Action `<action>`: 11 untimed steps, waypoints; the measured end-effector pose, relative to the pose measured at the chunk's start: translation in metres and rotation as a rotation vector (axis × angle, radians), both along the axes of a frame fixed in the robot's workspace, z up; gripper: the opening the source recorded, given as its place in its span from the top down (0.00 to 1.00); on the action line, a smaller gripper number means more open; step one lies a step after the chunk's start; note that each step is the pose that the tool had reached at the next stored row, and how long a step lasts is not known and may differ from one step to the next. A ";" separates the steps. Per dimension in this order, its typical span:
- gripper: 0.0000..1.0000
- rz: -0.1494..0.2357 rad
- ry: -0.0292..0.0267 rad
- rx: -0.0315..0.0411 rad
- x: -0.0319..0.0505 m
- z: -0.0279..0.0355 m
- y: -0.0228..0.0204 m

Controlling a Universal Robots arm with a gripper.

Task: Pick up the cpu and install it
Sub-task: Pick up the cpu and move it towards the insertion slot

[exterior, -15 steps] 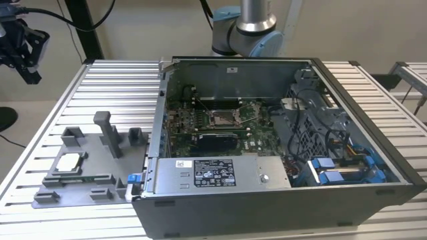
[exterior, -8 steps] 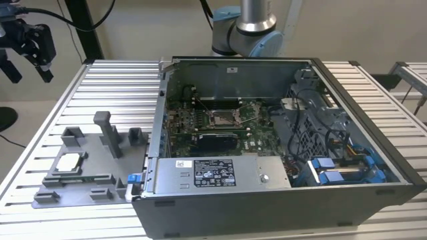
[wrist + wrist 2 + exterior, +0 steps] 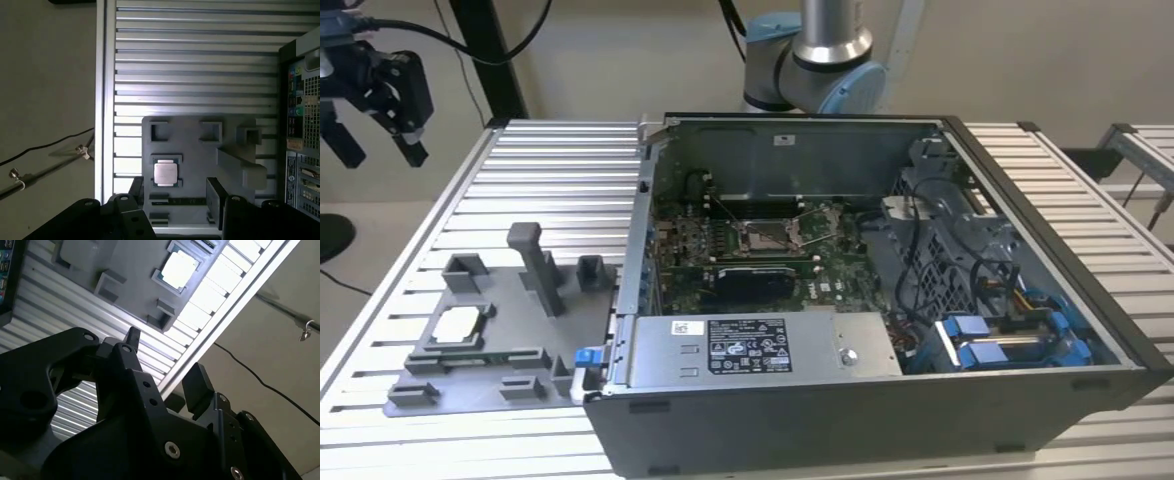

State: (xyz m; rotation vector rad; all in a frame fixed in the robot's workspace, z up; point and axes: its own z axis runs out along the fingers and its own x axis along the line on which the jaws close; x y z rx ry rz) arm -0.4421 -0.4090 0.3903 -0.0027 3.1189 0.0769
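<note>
The cpu [image 3: 458, 325] is a small pale silver square lying flat in a recess of the grey holder plate [image 3: 534, 345], on the table towards the exterior view's left. It also shows in the first wrist view as the cpu [image 3: 165, 174] and in the second wrist view as the cpu [image 3: 179, 269]. My black gripper [image 3: 378, 150] hangs high above the table's far corner at the exterior view's left, well apart from the cpu. The gripper [image 3: 175, 195] stands open with nothing between its fingers [image 3: 197, 385]. Inside the open computer case, the dark socket [image 3: 770, 236] sits on the green board.
The open computer case [image 3: 854, 425] takes up the middle and the exterior view's right of the slatted metal table [image 3: 547, 170]. A silver box with a label [image 3: 761, 345] sits at its front. The holder plate carries upright grey posts [image 3: 534, 265]. The arm's base [image 3: 814, 60] stands behind the case.
</note>
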 end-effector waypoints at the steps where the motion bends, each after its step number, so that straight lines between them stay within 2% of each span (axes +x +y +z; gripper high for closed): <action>1: 0.00 0.000 0.0001 0.0000 0.0002 -0.0007 -0.0001; 3: 0.00 0.000 0.0006 0.0002 0.0009 -0.0024 -0.0003; 5: 0.00 0.000 0.0044 0.0003 0.0013 -0.0045 -0.0004; 11: 0.00 0.000 0.0041 0.0002 0.0020 -0.0097 -0.0009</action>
